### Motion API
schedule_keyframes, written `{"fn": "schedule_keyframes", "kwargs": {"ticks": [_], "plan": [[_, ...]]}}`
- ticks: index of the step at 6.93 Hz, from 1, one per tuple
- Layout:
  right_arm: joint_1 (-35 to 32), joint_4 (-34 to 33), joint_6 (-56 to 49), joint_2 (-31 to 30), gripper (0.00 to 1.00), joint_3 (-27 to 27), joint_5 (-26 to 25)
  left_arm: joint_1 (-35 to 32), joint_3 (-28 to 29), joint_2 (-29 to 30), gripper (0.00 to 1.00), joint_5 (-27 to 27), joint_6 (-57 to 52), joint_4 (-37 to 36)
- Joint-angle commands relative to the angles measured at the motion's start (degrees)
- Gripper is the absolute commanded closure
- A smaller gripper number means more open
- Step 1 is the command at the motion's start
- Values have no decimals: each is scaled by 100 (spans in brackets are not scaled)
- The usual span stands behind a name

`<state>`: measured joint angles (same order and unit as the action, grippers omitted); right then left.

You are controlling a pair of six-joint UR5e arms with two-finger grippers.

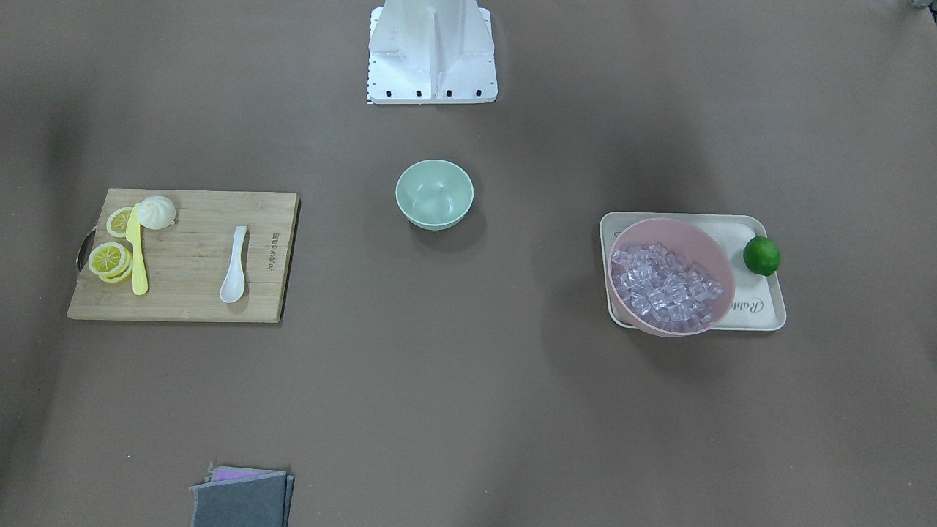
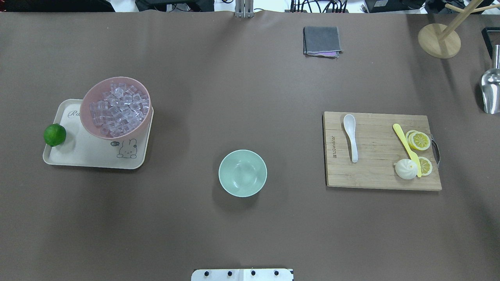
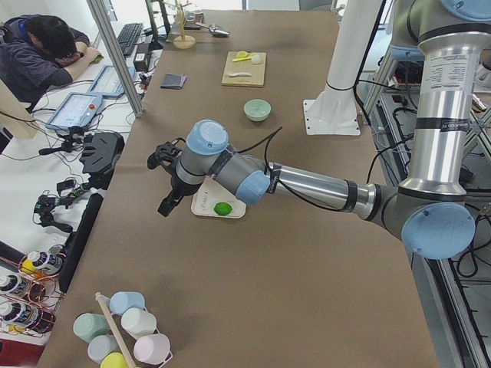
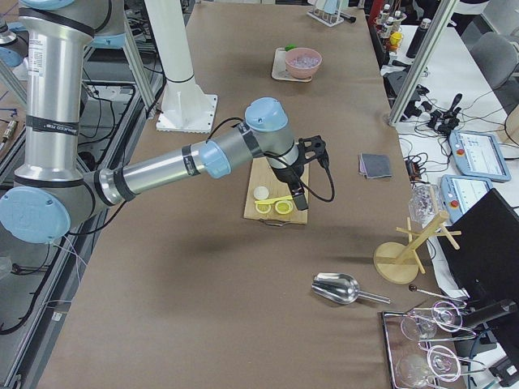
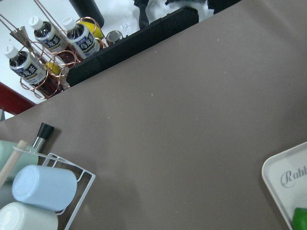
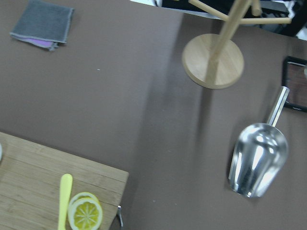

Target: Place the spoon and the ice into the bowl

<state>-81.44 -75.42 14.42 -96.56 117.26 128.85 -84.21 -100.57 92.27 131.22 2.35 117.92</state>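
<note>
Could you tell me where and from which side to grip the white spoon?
Probably mid-handle, from above, closing across it: the spoon lies flat on the cutting board, its handle slim, its scoop wide, with bare board on both sides.

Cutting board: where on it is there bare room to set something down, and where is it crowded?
The cutting board is bare between the spoon and the yellow knife. Its handle end is crowded: knife, lemon slices and white bun lie together.
</note>
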Motion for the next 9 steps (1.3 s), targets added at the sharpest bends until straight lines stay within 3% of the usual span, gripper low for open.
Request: {"fn": "schedule_keyframes", "kwargs": {"ticks": [1, 3, 4, 7, 9], "plan": [[1073, 282, 1020, 591, 0, -1, -27, 902, -50, 167, 1, 26, 980, 562], [1813, 273, 2068, 892, 0, 25, -236, 1974, -6, 658, 1, -53, 2273, 838], [2173, 273, 2430, 936, 0, 25, -699, 2292, -6, 817, 1, -140, 2662, 838], [3123, 273, 3601, 1042, 0, 183, -1763, 3426, -6, 1082, 1, -1718, 3499, 864], [3328, 264, 3804, 1042, 0, 184, -2074, 3788, 46, 1083, 3, -2126, 3614, 847]]}}
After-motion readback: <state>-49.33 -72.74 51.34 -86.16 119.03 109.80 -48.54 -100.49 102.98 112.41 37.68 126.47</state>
